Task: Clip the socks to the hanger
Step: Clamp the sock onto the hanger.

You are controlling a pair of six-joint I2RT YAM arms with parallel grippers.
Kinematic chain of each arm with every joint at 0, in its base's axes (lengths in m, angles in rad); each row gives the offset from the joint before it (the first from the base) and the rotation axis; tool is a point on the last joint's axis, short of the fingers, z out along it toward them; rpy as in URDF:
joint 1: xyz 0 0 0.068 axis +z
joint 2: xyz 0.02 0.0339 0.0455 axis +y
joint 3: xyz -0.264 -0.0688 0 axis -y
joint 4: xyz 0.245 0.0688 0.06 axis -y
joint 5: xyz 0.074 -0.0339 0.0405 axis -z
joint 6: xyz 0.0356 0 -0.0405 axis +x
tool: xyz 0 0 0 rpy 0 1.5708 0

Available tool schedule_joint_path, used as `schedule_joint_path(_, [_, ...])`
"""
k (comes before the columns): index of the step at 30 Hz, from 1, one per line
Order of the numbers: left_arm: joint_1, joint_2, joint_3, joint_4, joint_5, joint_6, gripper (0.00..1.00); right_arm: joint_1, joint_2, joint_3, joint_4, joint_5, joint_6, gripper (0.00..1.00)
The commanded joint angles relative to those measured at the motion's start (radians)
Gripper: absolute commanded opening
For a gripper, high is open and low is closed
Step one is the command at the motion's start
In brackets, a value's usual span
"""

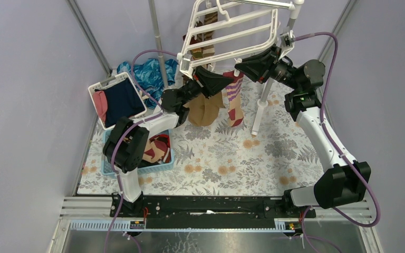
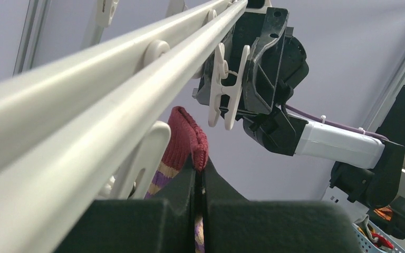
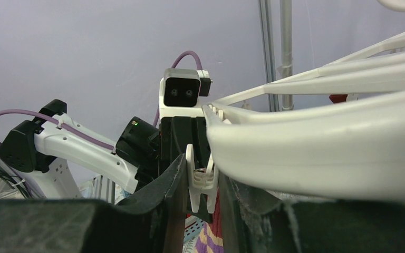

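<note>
Pinching the red cuff of a striped sock (image 2: pixel 187 139), the left gripper (image 2: pixel 199 203) had its fingers fully closed. The cuff stood up out of the seam between the pads, and the rest of the sock hung below them. That hold, I judge, was chosen so the cuff's edge pointed up at the clip (image 2: pixel 225 87) just above and beyond the fingertips, ready to be fed in. The right gripper (image 3: pixel 200 203) was closed partway on that white clip, one finger against each flat side. The clip dangled from the hanger (image 3: pixel 321 142), whose rail ran just above those fingers. The squeeze was presumably meant to spread the clip's mouth, though no view showed whether it had parted. The left wrist view alone showed the gap that mattered: the cuff sat below the clip and apart from it, so the sock was not yet clipped. The right wrist view alone showed the clip squarely between its own fingers. A sliver of purple-and-yellow stripes showed beneath them, and the left gripper sat directly behind the clip. The top view added what neither wrist camera caught. The sock's foot hung free beneath the left fingers, just beside a tan pair (image 1: pixel 203 108) hanging from the frame. Striped socks were clipped farther beyond both sets of fingertips. More socks waited in a small blue basket (image 1: pixel 108 163), well back behind the left fingers near that arm's base.
</note>
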Motion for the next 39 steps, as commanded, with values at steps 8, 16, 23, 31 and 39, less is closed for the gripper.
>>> schedule_joint_path(8, [0.018,0.006,0.022,0.076,0.062,-0.076,0.0,0.009,-0.014,0.042,0.028,-0.103,0.013,0.07])
schedule_joint_path(16, [0.018,0.005,-0.002,0.09,0.078,-0.088,0.0,0.009,-0.014,0.044,0.027,-0.103,0.014,0.07])
schedule_joint_path(23, [0.019,0.005,-0.001,0.098,0.087,-0.096,0.0,0.009,-0.013,0.047,0.021,-0.105,0.006,0.07])
schedule_joint_path(31, [0.02,-0.005,-0.015,0.123,0.097,-0.115,0.0,0.008,-0.014,0.046,0.015,-0.102,0.001,0.07])
schedule_joint_path(39, [0.021,-0.011,-0.023,0.129,0.097,-0.119,0.0,0.009,-0.016,0.042,0.014,-0.102,-0.002,0.06])
